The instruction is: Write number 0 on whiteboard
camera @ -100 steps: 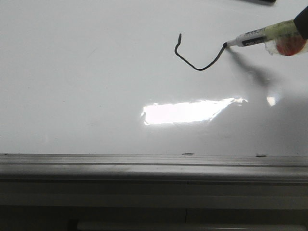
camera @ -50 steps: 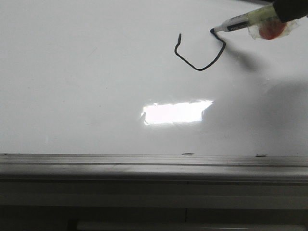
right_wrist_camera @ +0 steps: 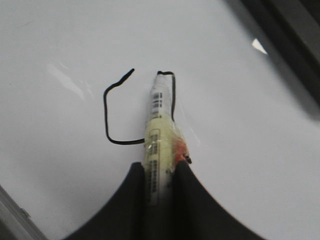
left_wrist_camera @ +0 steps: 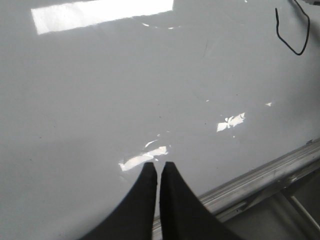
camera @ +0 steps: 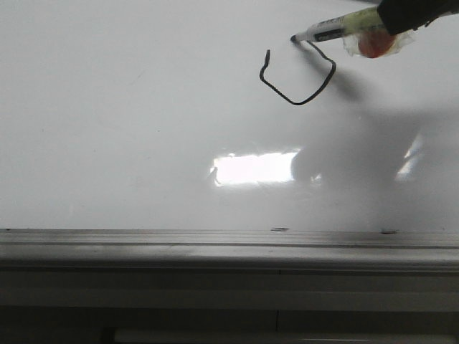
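Note:
The whiteboard (camera: 107, 107) fills the front view. On it the number 0 (camera: 295, 102) stands as a thin black loop that is open at the top, with a short tick at its upper left end. A white marker (camera: 337, 30) wrapped in clear tape lies low over the board, its tip (camera: 292, 38) touching the line's upper right end. My right gripper (right_wrist_camera: 159, 167) is shut on the marker's barrel (right_wrist_camera: 156, 150). My left gripper (left_wrist_camera: 157, 165) hovers shut and empty over the bare whiteboard (left_wrist_camera: 100, 100) near its frame, far from the line (left_wrist_camera: 287, 42).
A grey metal frame (camera: 215, 244) runs along the board's near edge. A bright rectangular reflection (camera: 254, 168) lies below the loop. In the right wrist view a dark band (right_wrist_camera: 290, 40) lies beyond the board's far corner.
My right gripper carried the marker up and to the left. The line grew from the loop's lower right, up its right side and onto the top. The gripper's shadow now covers part of the reflection.

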`<state>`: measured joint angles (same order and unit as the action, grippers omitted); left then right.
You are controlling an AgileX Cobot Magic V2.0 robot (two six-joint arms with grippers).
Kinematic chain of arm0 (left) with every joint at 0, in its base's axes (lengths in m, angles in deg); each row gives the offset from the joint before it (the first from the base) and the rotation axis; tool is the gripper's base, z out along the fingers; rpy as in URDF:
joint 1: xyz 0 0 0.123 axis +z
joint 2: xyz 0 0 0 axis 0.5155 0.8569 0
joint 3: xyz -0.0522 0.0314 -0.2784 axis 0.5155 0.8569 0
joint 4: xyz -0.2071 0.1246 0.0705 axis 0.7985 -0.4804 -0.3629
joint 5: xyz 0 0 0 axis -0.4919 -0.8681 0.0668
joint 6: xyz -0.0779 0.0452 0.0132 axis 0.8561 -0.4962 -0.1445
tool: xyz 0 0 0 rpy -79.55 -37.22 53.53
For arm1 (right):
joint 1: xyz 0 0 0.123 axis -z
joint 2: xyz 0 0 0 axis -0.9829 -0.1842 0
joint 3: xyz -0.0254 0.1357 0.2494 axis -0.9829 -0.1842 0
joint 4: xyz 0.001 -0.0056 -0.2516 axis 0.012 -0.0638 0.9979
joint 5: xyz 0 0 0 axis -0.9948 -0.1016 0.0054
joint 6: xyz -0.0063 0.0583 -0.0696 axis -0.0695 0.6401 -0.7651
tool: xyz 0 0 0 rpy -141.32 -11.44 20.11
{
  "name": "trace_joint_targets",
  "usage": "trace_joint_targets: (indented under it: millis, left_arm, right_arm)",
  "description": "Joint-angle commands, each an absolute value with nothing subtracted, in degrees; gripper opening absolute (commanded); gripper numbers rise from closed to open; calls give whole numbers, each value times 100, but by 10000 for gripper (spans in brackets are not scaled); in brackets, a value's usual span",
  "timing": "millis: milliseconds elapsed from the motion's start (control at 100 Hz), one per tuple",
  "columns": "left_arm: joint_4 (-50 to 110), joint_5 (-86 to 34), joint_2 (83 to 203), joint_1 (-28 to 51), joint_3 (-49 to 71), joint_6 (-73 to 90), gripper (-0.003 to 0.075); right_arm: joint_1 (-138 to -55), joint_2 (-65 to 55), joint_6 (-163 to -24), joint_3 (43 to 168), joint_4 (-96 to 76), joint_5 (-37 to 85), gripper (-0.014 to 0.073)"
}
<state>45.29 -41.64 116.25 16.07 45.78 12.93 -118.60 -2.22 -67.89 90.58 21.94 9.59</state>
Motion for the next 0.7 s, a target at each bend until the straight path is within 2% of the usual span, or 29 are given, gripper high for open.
trace_joint_targets:
  millis: [0,490,690]
  left_arm:
    - [4701,-3937,11633,1609,4361,1327,-20]
    - [4701,-3951,11633,1609,4361,1327,-20]
    - [4716,-3880,11633,1609,4361,1327,-20]
  right_arm:
    - [-12002,-248,-6764,9240,2217,1152,-48]
    - [-12254,-354,-6764,9284,2173,1046,-48]
    - [-12743,90,-6791,10059,2183,1434,-48]
